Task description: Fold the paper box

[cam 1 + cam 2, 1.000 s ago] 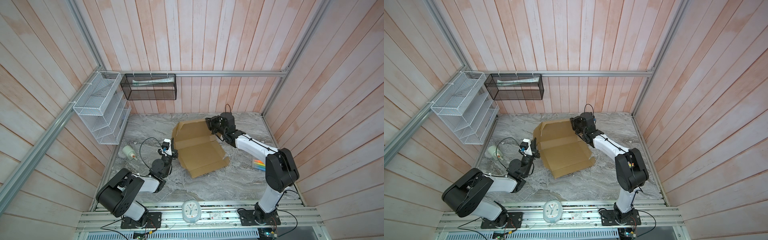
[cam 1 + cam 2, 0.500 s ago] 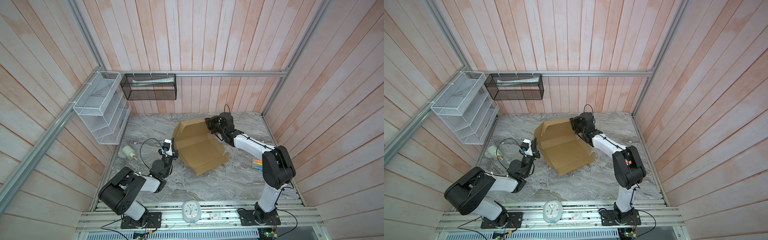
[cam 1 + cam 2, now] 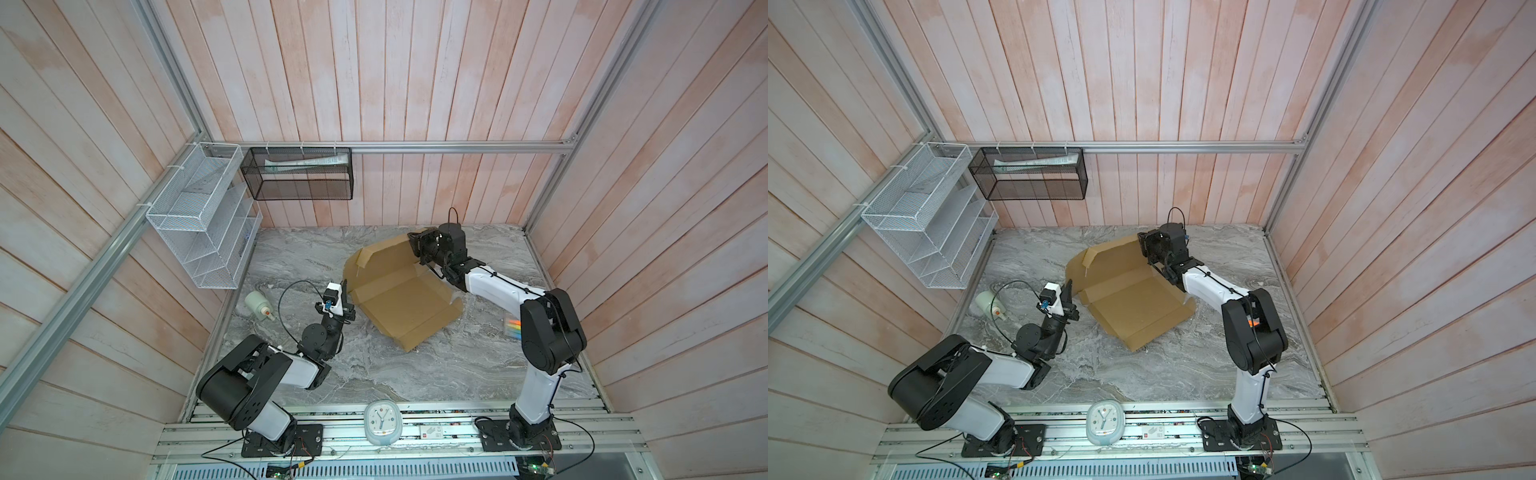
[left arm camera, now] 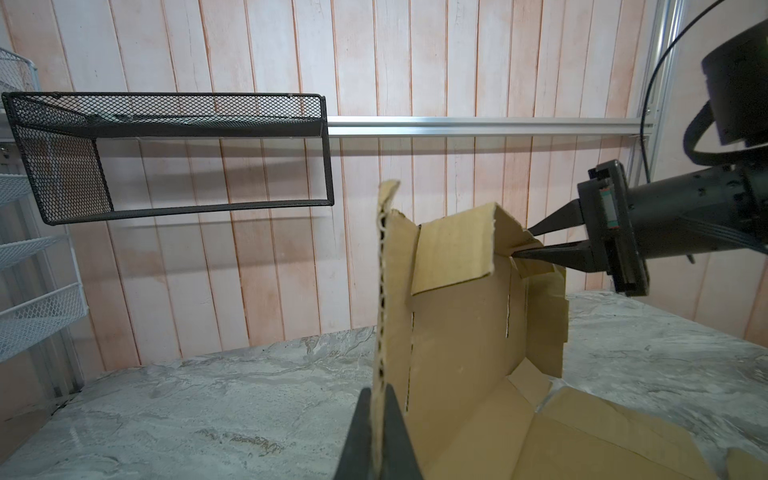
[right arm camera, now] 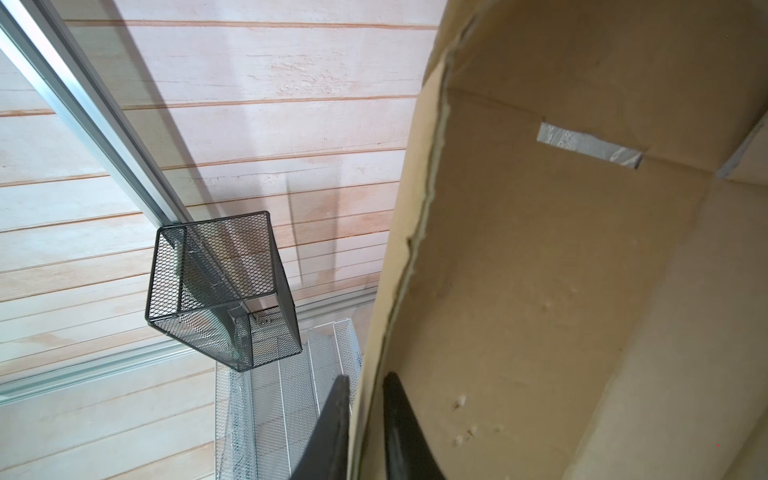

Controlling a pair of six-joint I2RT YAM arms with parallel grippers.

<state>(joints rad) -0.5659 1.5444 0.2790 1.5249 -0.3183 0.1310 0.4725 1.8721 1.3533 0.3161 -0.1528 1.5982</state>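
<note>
The paper box is a brown cardboard sheet lying partly folded mid-table, its back panel tipped up. My left gripper is shut on the sheet's left side flap, and its fingers pinch the corrugated edge, which stands upright. My right gripper holds the far right corner of the raised panel. In the left wrist view, the right gripper has that torn corner between its fingers. In the right wrist view, the panel's edge runs between the fingertips of the right gripper.
A black mesh basket and a white wire rack hang on the walls at back left. A white bottle lies left of the left gripper. Coloured markers lie at the right edge. A clock sits on the front rail.
The right gripper has tipped the back panel more upright, and the sheet's near corner has slid a little to the right. The left gripper has kept its hold and place.
</note>
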